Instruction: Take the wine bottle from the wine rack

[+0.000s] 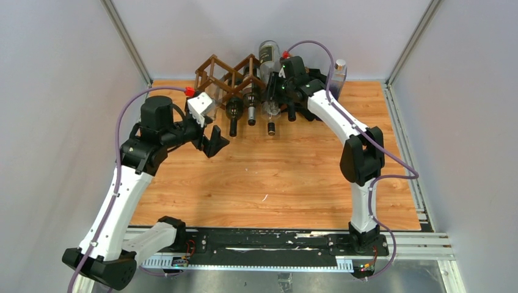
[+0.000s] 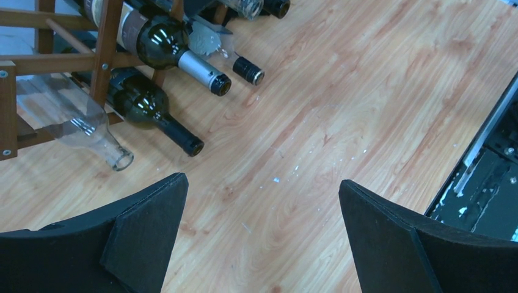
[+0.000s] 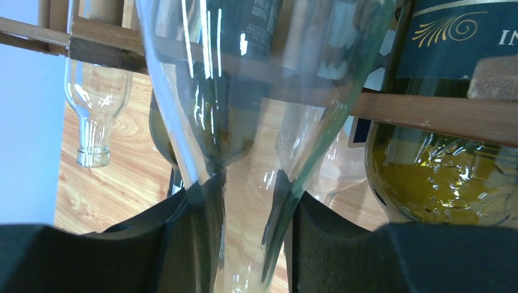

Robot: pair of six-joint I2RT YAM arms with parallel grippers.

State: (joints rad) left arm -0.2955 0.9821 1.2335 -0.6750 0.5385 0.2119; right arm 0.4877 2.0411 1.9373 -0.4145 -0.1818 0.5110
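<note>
The dark brown wooden wine rack stands at the table's back and holds several bottles lying with necks toward me. My right gripper reaches into its right part and is shut on the neck of a clear glass wine bottle. In the right wrist view the black fingers press that neck from both sides, and the bottle's body still lies across a rack slat. My left gripper is open and empty, hovering over bare wood in front of the rack's left end; the left wrist view shows its fingers wide apart.
Two dark green bottles and another clear bottle lie in the rack's left cells. A yellow-green bottle with a blue label lies right of the held one. A capped bottle stands at the back right. Grey walls enclose the table.
</note>
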